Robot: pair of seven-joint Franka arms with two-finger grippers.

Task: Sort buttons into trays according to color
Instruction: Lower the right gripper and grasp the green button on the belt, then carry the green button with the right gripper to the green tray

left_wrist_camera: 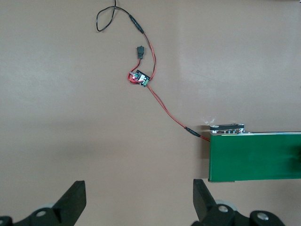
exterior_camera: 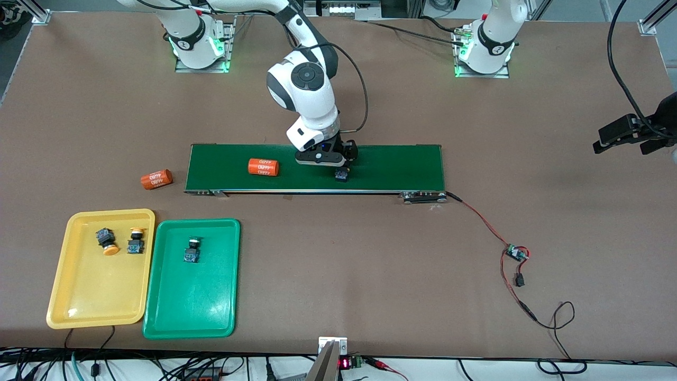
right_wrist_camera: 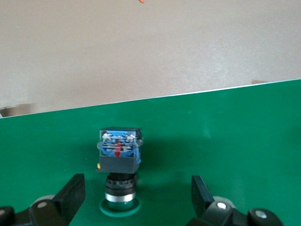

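A green-capped button [exterior_camera: 341, 175] [right_wrist_camera: 119, 150] lies on its side on the dark green conveyor belt [exterior_camera: 396, 166]. My right gripper [exterior_camera: 340, 167] [right_wrist_camera: 136, 195] hangs low over it, open, with one finger on each side of the cap end and not touching it. The yellow tray [exterior_camera: 90, 288] holds two yellow-capped buttons [exterior_camera: 106, 241] [exterior_camera: 136, 241]. Beside it, the green tray [exterior_camera: 197, 304] holds one green-capped button [exterior_camera: 191, 250]. My left gripper [exterior_camera: 624, 142] [left_wrist_camera: 138, 200] waits open and holds nothing, high over the bare table at the left arm's end.
One orange cylinder [exterior_camera: 263, 166] lies on the belt and another [exterior_camera: 156, 179] lies on the table off the belt's end toward the right arm. A small circuit board [exterior_camera: 515, 253] [left_wrist_camera: 141, 78] on red-black wires trails from the belt's other end [left_wrist_camera: 254, 162].
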